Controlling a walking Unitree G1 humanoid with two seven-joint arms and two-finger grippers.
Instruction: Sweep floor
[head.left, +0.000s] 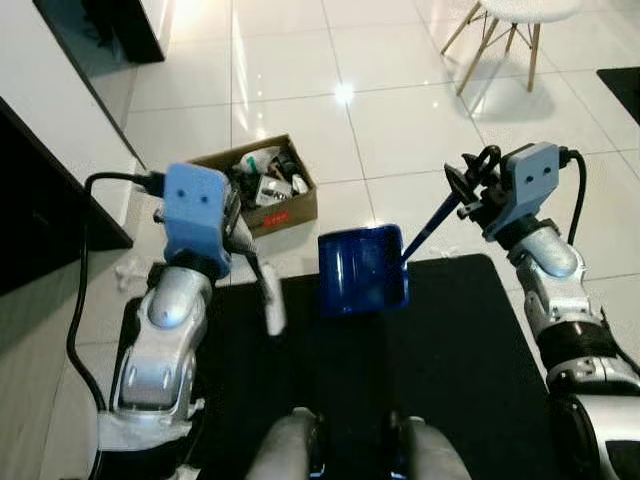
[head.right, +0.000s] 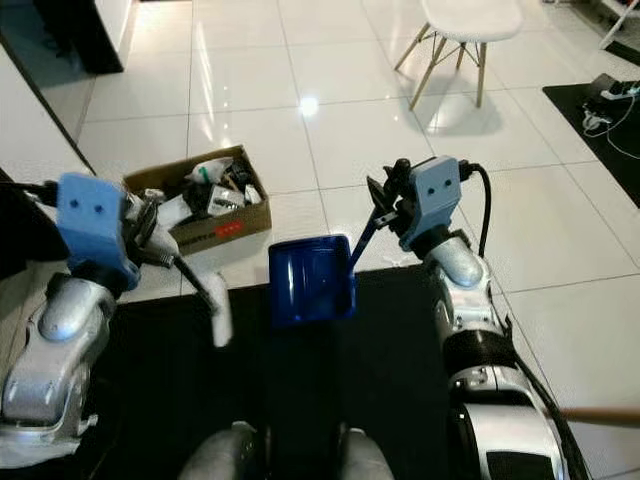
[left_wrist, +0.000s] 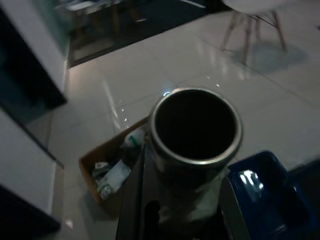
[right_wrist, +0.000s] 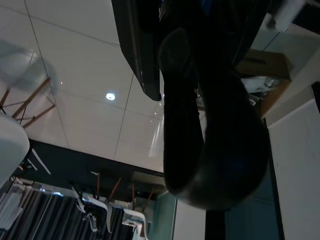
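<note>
The right tool (head.left: 468, 190) is clamped on the dustpan (head.left: 362, 270) handle, pan slanting down-left onto the mat (head.left: 450, 350) edge. The left tool (head.left: 245, 235) seems closed around a pale brush handle (head.left: 272, 300). Box (head.left: 262, 185) lies just beyond.

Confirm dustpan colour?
Dark blue, pan and handle alike. The dustpan shows best in the left eye view, held by the right gripper.

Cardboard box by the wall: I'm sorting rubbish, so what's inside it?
The cardboard box holds mixed litter: crumpled white scraps and dark pieces, too small to identify. Whatever lies beneath that top layer is hidden.
</note>
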